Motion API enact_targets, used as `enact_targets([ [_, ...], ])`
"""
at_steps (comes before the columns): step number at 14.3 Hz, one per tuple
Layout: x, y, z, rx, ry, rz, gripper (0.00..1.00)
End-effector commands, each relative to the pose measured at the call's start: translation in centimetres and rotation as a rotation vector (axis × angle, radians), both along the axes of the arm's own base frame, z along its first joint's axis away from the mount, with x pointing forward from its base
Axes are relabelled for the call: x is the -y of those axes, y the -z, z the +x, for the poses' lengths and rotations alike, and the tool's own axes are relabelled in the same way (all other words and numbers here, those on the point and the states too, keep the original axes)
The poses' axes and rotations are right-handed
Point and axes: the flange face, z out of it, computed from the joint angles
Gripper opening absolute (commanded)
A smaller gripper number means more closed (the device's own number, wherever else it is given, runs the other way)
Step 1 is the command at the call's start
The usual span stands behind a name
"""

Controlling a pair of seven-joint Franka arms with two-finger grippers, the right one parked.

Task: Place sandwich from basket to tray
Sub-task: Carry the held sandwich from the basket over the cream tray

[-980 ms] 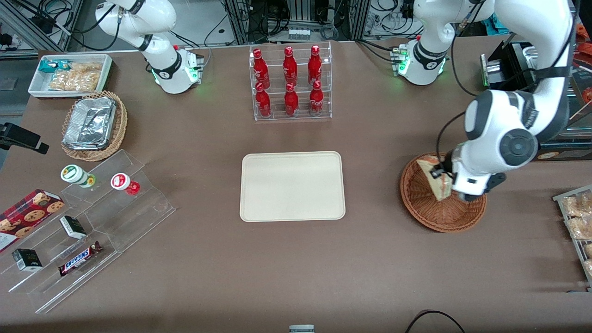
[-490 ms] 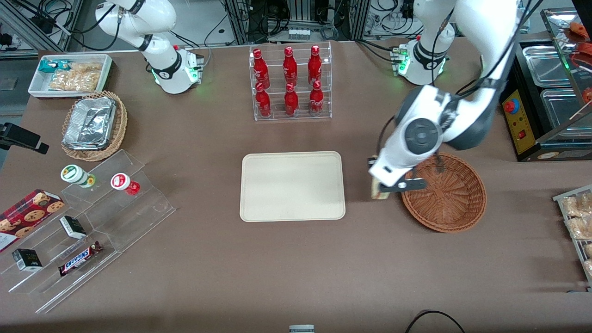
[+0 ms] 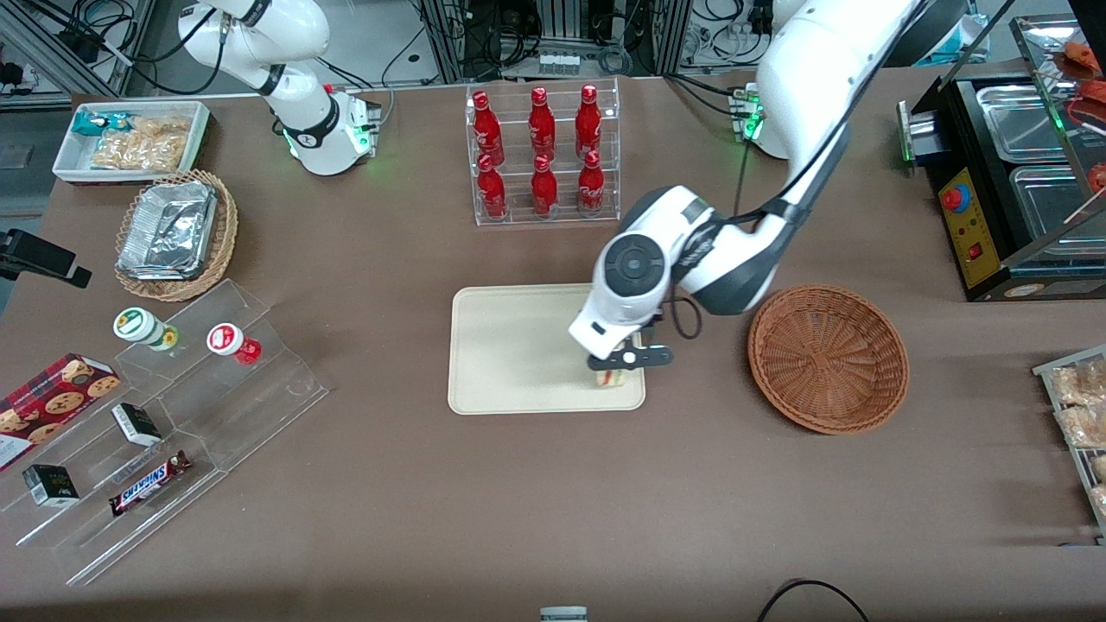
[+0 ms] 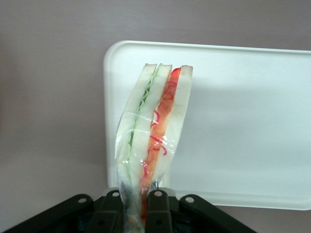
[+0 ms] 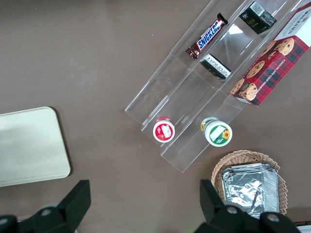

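My left gripper (image 3: 615, 370) is shut on the sandwich (image 3: 612, 378), a clear-wrapped wedge of white bread with red and green filling. It holds it over the cream tray (image 3: 510, 345), at the tray's corner nearest the front camera and toward the basket. In the left wrist view the sandwich (image 4: 154, 131) hangs pinched between the fingers (image 4: 156, 208) above the tray (image 4: 243, 121). The reddish-brown wicker basket (image 3: 828, 358) stands beside the tray toward the working arm's end, with nothing in it.
A clear rack of red bottles (image 3: 543, 155) stands farther from the front camera than the tray. A tan basket with foil containers (image 3: 175, 233), a white snack bin (image 3: 130, 140) and clear display steps (image 3: 164, 423) lie toward the parked arm's end.
My gripper lifted the sandwich out of the basket and carried it sideways to above the tray. The basket now holds nothing.
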Motion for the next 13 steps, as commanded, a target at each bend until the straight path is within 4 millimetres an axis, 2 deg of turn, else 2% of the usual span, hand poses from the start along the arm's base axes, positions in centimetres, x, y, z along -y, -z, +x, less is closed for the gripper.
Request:
enact_targets([
  [1, 4.3, 1.1, 0.8, 0.028, -0.058, -0.004, 0.0],
  [4, 7.5, 3.3, -0.3, 0.04, -0.087, 0.012, 0.0],
  [8, 9.1, 5.9, -1.8, 0.018, -0.084, 0.015, 0.0],
  [9, 10.1, 6.3, -2.7, 0.019, -0.075, 0.013, 0.0],
  [11, 10.3, 7.3, -3.0, 0.012, -0.083, 0.019, 0.01],
  [12, 10.7, 7.3, -3.4, 0.012, -0.089, 0.018, 0.04],
  [13, 10.8, 7.3, -3.4, 0.016, -0.11, 0.016, 0.12],
])
